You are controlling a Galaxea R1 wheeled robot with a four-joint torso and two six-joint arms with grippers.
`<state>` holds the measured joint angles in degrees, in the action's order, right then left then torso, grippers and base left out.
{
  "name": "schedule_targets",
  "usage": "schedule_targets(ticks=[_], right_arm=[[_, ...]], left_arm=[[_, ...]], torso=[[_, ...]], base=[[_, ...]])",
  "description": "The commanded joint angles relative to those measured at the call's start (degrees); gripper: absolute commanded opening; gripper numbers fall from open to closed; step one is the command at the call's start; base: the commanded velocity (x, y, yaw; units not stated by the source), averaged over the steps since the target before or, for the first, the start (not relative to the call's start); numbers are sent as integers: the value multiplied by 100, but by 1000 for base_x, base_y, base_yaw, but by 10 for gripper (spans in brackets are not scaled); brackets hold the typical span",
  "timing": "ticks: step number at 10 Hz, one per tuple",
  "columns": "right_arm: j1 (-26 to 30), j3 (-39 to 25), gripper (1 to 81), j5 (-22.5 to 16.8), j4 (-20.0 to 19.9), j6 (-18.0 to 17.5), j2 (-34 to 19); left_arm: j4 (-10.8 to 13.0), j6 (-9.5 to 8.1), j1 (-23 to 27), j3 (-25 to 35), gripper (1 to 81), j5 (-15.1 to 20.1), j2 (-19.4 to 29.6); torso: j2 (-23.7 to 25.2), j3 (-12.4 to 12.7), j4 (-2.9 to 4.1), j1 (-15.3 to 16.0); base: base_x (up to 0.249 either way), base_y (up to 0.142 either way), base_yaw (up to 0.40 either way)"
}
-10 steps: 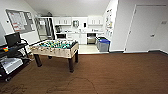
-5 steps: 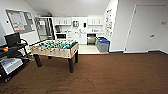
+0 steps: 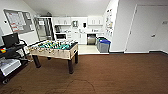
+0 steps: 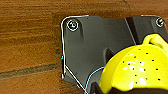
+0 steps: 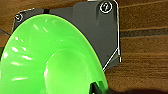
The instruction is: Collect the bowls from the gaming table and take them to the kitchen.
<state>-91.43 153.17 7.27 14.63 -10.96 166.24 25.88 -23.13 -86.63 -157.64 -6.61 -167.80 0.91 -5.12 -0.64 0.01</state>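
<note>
A yellow bowl (image 4: 135, 67) with small holes hangs over the brown floor in the left wrist view, with my left gripper (image 4: 135, 91) shut on its near rim. In the right wrist view a bright green bowl (image 5: 50, 60) also hangs above the floor, its rim pinched by my right gripper (image 5: 99, 89). The kitchen (image 3: 80, 30), with white cabinets and a steel-fronted dishwasher (image 3: 91, 39), lies ahead at the far end of the room. The gaming table is in view.
A foosball table (image 3: 56, 48) stands ahead on the left. A dark cart with a monitor (image 3: 10, 41) lines the left wall. Blue bins (image 3: 103, 45) sit by the kitchen's right corner. A white door (image 3: 147, 30) is on the right, with brown floor (image 3: 112, 75) between.
</note>
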Motion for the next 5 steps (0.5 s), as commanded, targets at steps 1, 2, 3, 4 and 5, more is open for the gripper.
schedule_targets(ticks=[1, 2, 3, 4, 5], right_arm=[[190, 27, 10, -296, 58, 15, -71], [190, 27, 10, -296, 49, 15, -71], [190, 27, 10, -296, 57, 15, -62], [199, 27, 10, -305, 58, 15, -62], [191, 27, 10, -305, 58, 15, -62]], left_arm=[[31, 19, 212, -22, 10, 256, 62], [31, 19, 203, -31, 10, 256, 71], [31, 18, 212, -31, 10, 256, 71], [31, 19, 212, -22, 10, 256, 62], [31, 19, 212, -22, 10, 256, 62]], torso=[[0, 0, 0, 0], [0, 0, 0, 5], [0, 0, 0, 5], [0, 2, 0, 0], [0, 2, 0, -1]], base=[[108, 0, 0], [109, 0, 0], [122, 0, 0], [132, 0, 0], [133, 0, 0]])
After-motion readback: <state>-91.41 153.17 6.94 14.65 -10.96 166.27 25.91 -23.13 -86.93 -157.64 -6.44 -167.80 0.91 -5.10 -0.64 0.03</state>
